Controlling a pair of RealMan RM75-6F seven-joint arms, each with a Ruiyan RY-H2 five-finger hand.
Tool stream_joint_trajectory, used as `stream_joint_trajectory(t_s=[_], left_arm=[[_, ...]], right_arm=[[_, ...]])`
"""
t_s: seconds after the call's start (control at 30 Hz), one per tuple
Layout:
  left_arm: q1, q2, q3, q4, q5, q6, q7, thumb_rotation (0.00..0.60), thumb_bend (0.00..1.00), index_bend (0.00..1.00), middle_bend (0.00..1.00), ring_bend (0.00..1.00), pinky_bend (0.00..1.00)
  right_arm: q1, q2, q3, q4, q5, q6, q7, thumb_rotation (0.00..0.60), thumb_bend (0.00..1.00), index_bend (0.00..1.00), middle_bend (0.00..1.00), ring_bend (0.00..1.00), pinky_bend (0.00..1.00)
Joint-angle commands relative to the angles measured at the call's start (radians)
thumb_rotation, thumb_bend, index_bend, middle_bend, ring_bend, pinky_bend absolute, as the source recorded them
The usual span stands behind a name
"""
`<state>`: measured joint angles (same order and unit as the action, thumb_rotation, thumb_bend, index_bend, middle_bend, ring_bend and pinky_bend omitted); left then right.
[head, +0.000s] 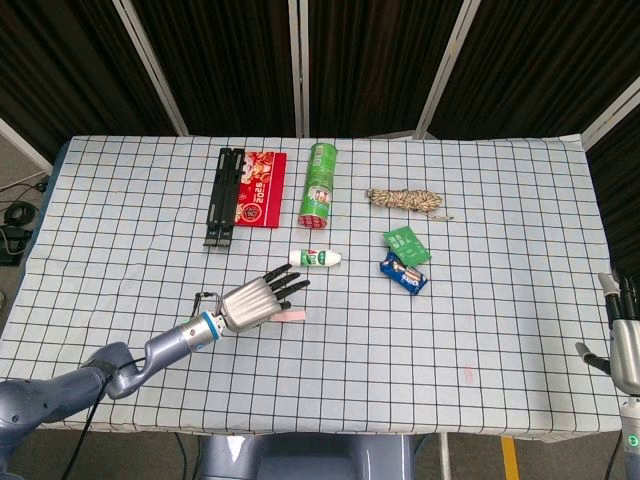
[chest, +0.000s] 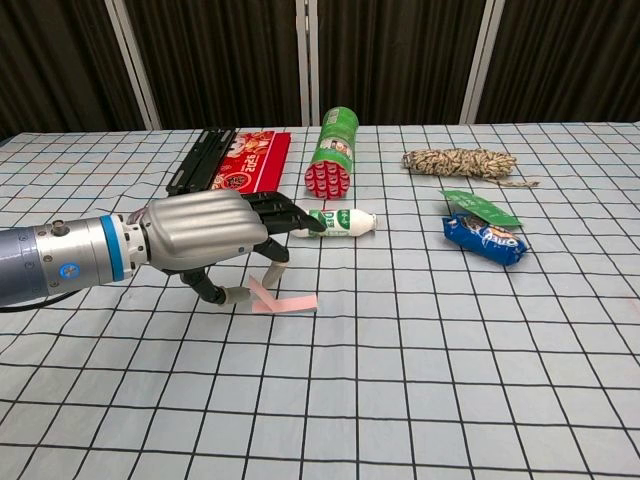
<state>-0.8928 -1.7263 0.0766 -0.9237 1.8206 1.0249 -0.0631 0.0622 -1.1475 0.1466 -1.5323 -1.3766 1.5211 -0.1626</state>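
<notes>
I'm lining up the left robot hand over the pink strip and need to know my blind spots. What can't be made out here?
- Pink strip: its left end is hidden under the left robot hand in the head view; contact cannot be told.
- Small white bottle: label print too small, fingertips overlap it in the chest view.
- Right robot hand: cut off by the head view's edge.

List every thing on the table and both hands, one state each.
left hand: open, fingers spread above the pink strip
right hand: at the table's edge, holding nothing
pink strip: lying flat, one end bent up
small white bottle: on its side
green can: on its side
rope: bundled
blue packet: lying flat
</notes>
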Motion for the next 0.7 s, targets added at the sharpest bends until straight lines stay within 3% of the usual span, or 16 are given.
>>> stream_joint_trajectory(t_s=[0.03,0.37,0.7], left_arm=[[0.000,-0.006,0.005,0.008,-0.006,0.001,-0.002,0.600,0.45,0.52,0.00,0.00,0.00],[0.001,-0.026,0.013,0.028,-0.018,0.018,-0.014,0.600,0.53,0.59,0.00,0.00,0.00],[0.001,-0.011,-0.026,-0.016,-0.060,0.058,-0.054,0.600,0.57,0.78,0.00,0.00,0.00]], right_arm=[[0.000,0.000,0.000,0.001,0.001,-0.001,0.001,0.600,0.00,0.00,0.00,0.00,0.00],[0.001,0.001,-0.002,0.000,-0.003,-0.001,-0.001,0.600,0.00,0.00,0.00,0.00,0.00],[0.009,-0.003,-0.013,-0.004,-0.005,-0.030,0.011,0.600,0.00,0.00,0.00,0.00,0.00]])
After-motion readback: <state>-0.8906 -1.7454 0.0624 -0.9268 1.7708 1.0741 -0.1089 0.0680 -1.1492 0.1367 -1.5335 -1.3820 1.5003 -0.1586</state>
